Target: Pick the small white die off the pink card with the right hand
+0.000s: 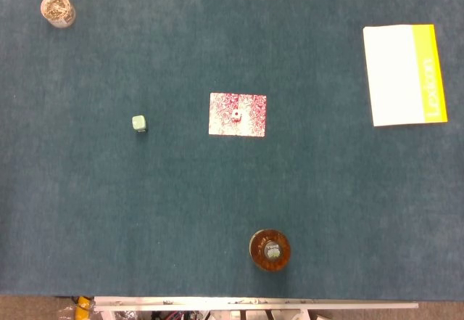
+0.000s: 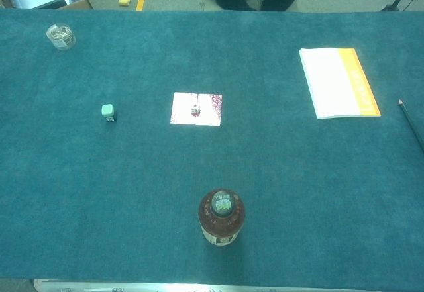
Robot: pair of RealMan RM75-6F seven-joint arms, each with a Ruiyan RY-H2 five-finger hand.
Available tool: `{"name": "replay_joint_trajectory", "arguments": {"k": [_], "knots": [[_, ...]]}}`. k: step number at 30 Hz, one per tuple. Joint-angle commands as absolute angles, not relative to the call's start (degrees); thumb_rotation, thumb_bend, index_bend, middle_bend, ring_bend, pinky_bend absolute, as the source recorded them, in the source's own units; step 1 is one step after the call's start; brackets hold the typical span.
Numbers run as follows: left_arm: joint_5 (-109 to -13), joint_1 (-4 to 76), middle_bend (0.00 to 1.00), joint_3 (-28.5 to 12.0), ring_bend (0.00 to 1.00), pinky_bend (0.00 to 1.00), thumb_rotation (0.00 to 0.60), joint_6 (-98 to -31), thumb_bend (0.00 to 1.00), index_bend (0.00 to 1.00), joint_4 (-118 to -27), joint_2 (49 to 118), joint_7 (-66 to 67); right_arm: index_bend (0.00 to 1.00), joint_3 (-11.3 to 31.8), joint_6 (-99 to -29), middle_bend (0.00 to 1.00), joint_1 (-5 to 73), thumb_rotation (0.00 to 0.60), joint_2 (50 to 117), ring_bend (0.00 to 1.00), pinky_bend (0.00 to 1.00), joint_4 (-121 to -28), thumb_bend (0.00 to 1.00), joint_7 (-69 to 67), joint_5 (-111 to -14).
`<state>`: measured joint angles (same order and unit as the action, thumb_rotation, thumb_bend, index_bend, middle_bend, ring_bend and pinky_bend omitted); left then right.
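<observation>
A small white die [image 1: 236,116] rests near the middle of a pink patterned card [image 1: 250,122] that lies flat at the centre of the teal table cloth. The chest view shows the same die [image 2: 195,110] on the card [image 2: 209,112], whose left part looks washed out by glare. Neither of my hands appears in the head view or the chest view.
A brown bottle [image 1: 270,249] stands upright near the front edge, below the card. A pale green cube [image 1: 138,122] lies left of the card. A small jar [image 1: 57,10] stands far left. A white and yellow booklet [image 1: 402,74] lies right, a pencil [image 2: 411,122] beyond it.
</observation>
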<state>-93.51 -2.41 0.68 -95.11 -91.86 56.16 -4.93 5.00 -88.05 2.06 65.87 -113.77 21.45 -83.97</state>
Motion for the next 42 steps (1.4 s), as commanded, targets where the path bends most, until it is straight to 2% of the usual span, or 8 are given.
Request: {"name": "replay_joint_trajectory", "arguments": {"k": [1,3,7,13,15,21,34,42], "knots": [[-93.47,-2.32,0.19,0.63,0.04,0.05,0.6,-95.01,0.44,0.27,-91.76,56.23,-5.05,0.31,5.32,-86.01,0.24,3.61,0.6,65.54,0.05,0.01,-114.33,0.32,21.75,-84.4],[-93.49,-2.26,0.19,0.65,0.04,0.05,0.6,-94.92,0.44,0.27,-91.59,56.33,-5.2,0.32,5.75,-83.8,0.24,5.23,0.6,65.43,0.05,0.01,-114.52,0.29,21.92,-84.42],[-93.46,-2.32,0.19,0.74,0.04,0.05,0.6,-94.91,0.45,0.27,-91.09,56.61,-5.77,0.34,7.06,-78.57,0.24,8.87,0.6,66.12,0.05,0.01,-114.74,0.16,22.33,-82.1],[-93.39,-2.8,0.19,0.81,0.04,0.05,0.6,-95.66,0.44,0.27,-90.3,56.7,-6.78,0.38,9.33,-71.2,0.24,15.21,0.6,69.75,0.05,0.01,-114.11,0.09,25.52,-77.55],[-93.43,-2.95,0.19,0.88,0.04,0.05,0.6,-95.85,0.44,0.27,-90.11,56.7,-7.02,0.39,10.09,-69.24,0.24,17.18,0.6,71.18,0.05,0.01,-113.64,0.09,26.91,-75.71],[-93.81,-3.24,0.19,1.06,0.04,0.05,0.6,-96.37,0.44,0.27,-89.85,56.71,-7.43,0.41,12.68,-63.99,0.24,23.85,0.6,77.01,0.05,0.01,-110.93,0.19,31.9,-68.02],[-94.39,-3.46,0.19,1.41,0.04,0.05,0.6,-96.6,0.44,0.27,-89.97,56.42,-7.36,0.41,15.39,-59.81,0.24,35.76,0.6,89.16,0.05,0.01,-102.09,0.2,39.7,-53.49],[-95.12,-3.67,0.19,1.76,0.04,0.05,0.6,-96.93,0.44,0.27,-90.44,56.17,-6.84,0.44,16.2,-58.53,0.24,41.48,0.6,95.51,0.05,0.01,-95.69,0.21,40.44,-49.76]]}}
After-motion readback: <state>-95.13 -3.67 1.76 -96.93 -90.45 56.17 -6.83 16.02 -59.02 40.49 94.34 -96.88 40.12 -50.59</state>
